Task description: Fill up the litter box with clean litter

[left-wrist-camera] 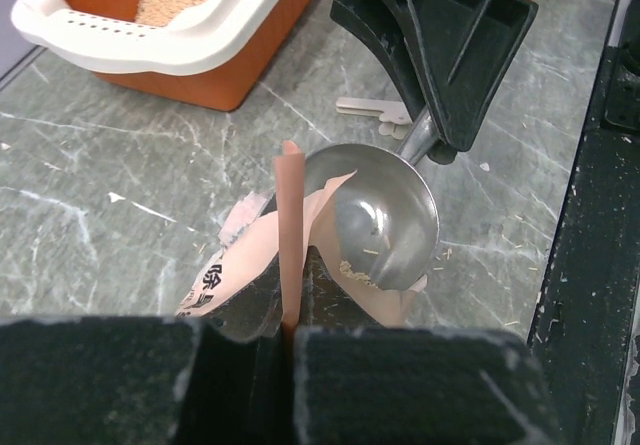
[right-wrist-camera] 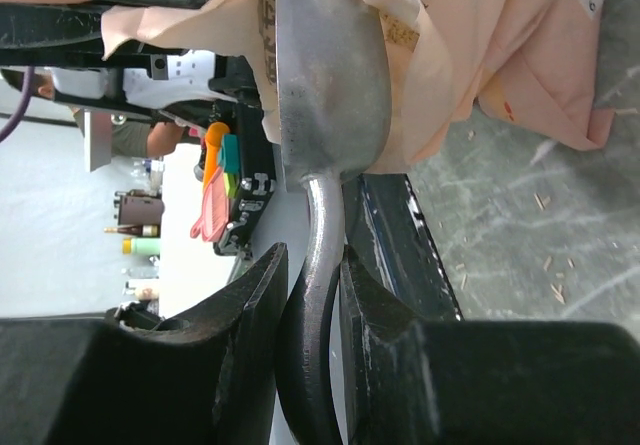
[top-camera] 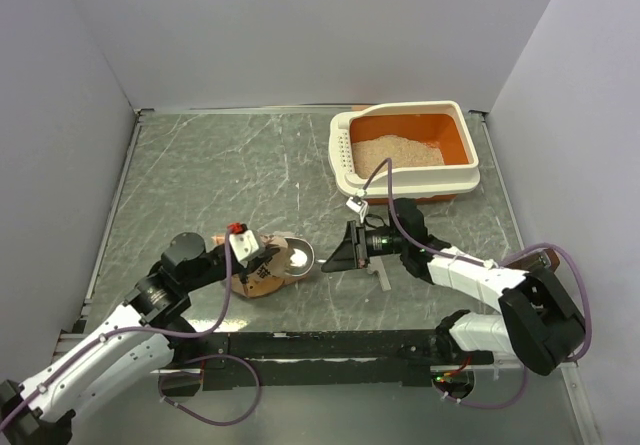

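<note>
Top external: seemingly marble table (top-camera: 200, 165); left gripper (top-camera: 266, 259) pinches bag (top-camera: 256, 284); right gripper (top-camera: 332, 259) clamps scoop (top-camera: 300, 257).

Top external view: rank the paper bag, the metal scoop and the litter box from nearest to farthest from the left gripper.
From the left gripper:
1. paper bag: pinched in its grip, front centre.
2. metal scoop: bowl at the bag's mouth, just to the right.
3. litter box: far right, well apart from the other two.
</note>
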Tool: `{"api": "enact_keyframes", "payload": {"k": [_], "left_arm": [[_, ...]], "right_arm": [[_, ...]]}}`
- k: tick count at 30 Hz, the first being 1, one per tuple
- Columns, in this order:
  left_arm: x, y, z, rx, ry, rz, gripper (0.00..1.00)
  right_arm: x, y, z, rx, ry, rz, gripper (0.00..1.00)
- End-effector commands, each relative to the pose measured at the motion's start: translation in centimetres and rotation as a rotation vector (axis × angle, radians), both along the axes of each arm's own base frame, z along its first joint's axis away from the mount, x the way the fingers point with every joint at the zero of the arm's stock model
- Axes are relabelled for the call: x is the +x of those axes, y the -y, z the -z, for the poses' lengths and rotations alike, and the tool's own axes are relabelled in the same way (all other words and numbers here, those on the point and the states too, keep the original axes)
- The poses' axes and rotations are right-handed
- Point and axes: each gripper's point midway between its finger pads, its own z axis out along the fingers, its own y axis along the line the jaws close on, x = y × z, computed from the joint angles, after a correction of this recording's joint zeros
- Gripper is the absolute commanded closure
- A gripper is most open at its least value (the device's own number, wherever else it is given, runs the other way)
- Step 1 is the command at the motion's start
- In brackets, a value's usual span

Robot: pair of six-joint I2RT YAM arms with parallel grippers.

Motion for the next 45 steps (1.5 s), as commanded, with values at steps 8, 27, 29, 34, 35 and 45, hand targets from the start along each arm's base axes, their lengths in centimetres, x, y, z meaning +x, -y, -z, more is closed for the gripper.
{"api": "enact_keyframes", "payload": {"k": [8, 27, 29, 34, 35, 45], "left_arm": [[-1.2, 3.6, -4.2, -0.09, 0.094, 0.098, 0.99], [-1.6, 3.4, -2.0, -0.059, 0.07, 0.066, 0.99], [-1.6, 3.3, -2.2, -0.071, 0.075, 0.059, 0.99], [-1.4, 2.6, -3.2, -0.107, 0.104, 0.025, 0.99], [-1.5, 2.5, -3.3, -0.114, 0.109, 0.02, 0.99], [-1.1, 1.6, -4.3, -0.145, 0.131, -0.03, 0.99]], "right_arm": [[-0.8, 2.8, 1.3, 0.036, -0.016, 0.035, 1.0], [-3.2, 6.0, 0.9, 0.109, -0.042, 0.132, 1.0], [-3.4, 6.1, 0.8, 0.118, -0.048, 0.136, 1.0], [-4.1, 6.5, 0.6, 0.146, -0.063, 0.136, 1.0], [-4.1, 6.5, 0.6, 0.147, -0.068, 0.138, 1.0], [-4.6, 6.8, -0.8, 0.173, -0.112, 0.181, 1.0]]}}
